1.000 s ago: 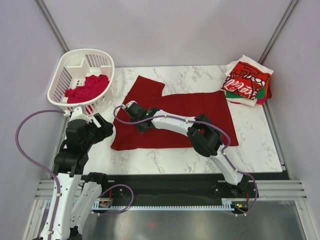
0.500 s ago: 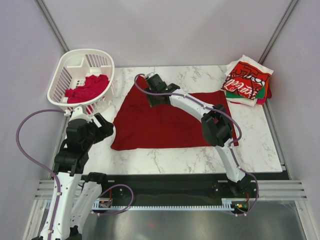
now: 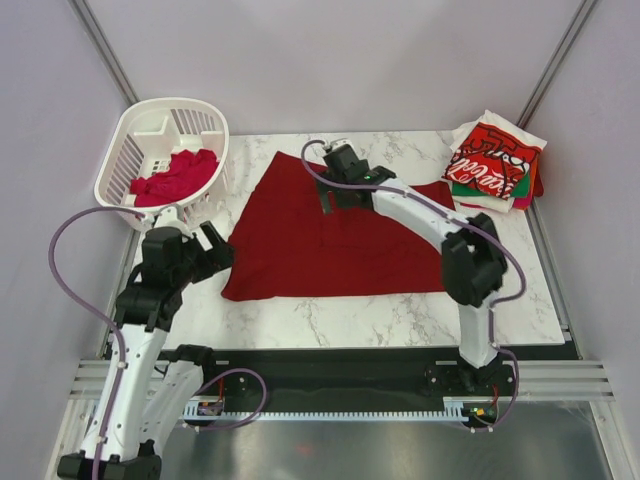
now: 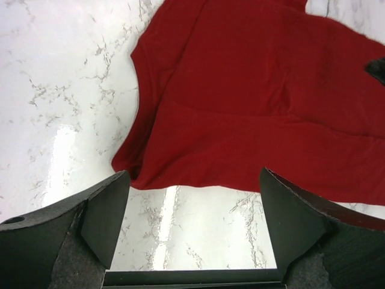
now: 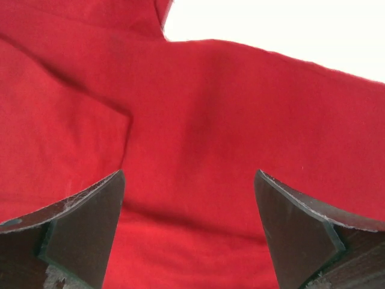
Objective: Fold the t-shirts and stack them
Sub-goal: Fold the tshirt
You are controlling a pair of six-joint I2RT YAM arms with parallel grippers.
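A plain dark red t-shirt [image 3: 330, 245] lies spread on the marble table [image 3: 500, 290]. My right gripper [image 3: 330, 195] hovers open over the shirt's back middle, and in the right wrist view only red cloth [image 5: 198, 120] shows between its fingers [image 5: 90, 223]. My left gripper [image 3: 215, 250] stands open beside the shirt's near left corner [image 4: 129, 168], its jaws over bare marble [image 4: 192, 229]. A folded stack of t-shirts [image 3: 495, 165] sits at the back right with the red Coca-Cola one on top. Another red tee [image 3: 175, 178] lies bunched in the basket.
The white slotted basket [image 3: 125, 135] stands at the back left corner, just beyond my left arm. Grey booth walls close in the table on three sides. A black rail runs along the near edge.
My right gripper has swung from the shirt's left side to its back middle and opened, letting go of the cloth. The left gripper edged toward the shirt.
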